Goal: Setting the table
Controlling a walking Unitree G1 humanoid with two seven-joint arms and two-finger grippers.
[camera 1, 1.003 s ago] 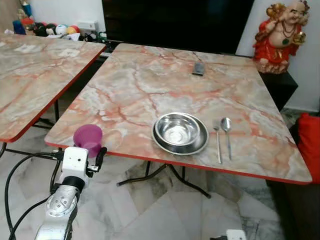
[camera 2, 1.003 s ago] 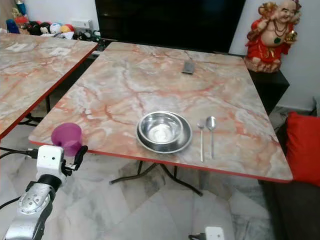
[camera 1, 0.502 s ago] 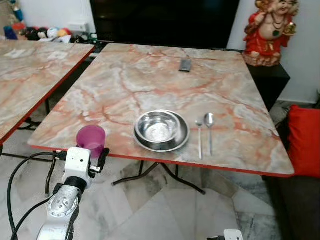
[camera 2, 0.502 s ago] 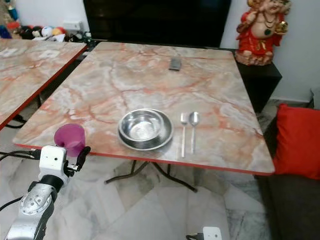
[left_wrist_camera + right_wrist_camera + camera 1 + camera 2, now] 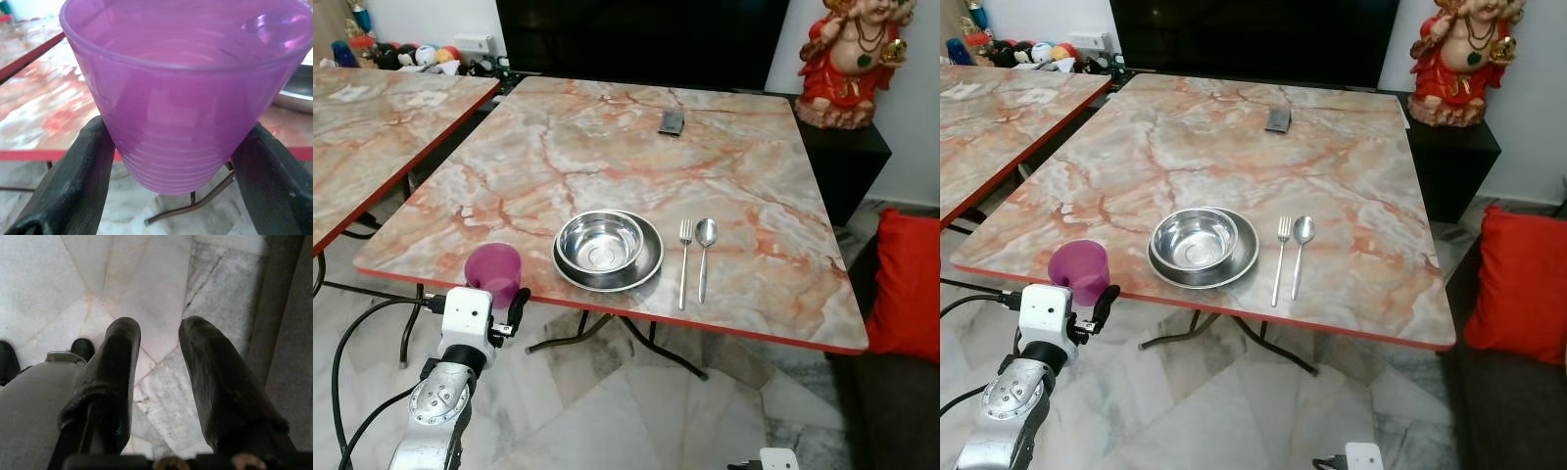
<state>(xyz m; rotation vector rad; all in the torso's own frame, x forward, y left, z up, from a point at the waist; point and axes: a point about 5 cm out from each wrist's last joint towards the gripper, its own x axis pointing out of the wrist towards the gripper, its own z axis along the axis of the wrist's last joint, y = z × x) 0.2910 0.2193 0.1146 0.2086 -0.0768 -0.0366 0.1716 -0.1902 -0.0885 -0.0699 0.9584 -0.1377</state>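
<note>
My left gripper (image 5: 181, 152) is shut on a translucent purple cup (image 5: 493, 272), with one black finger (image 5: 73, 181) on each side of its ribbed base. The cup is upright, just in front of the near left edge of the marble-patterned table (image 5: 607, 147). On the table a steel bowl (image 5: 599, 241) sits in a steel plate (image 5: 646, 264). A fork (image 5: 684, 257) and a spoon (image 5: 704, 245) lie side by side to their right. My right gripper (image 5: 159, 338) hangs low over the floor, open, with nothing between its fingers.
A dark flat object (image 5: 672, 121) lies near the table's far edge. A second marble table (image 5: 372, 127) stands to the left across a narrow gap. A red statue (image 5: 857, 59) on a black stand and a red cushion (image 5: 906, 284) are to the right. Pale tiled floor (image 5: 636, 411) is underfoot.
The whole picture has shifted, so the camera moved; the table now sits further left in view. My left gripper still holds the purple cup at the table's near edge.
</note>
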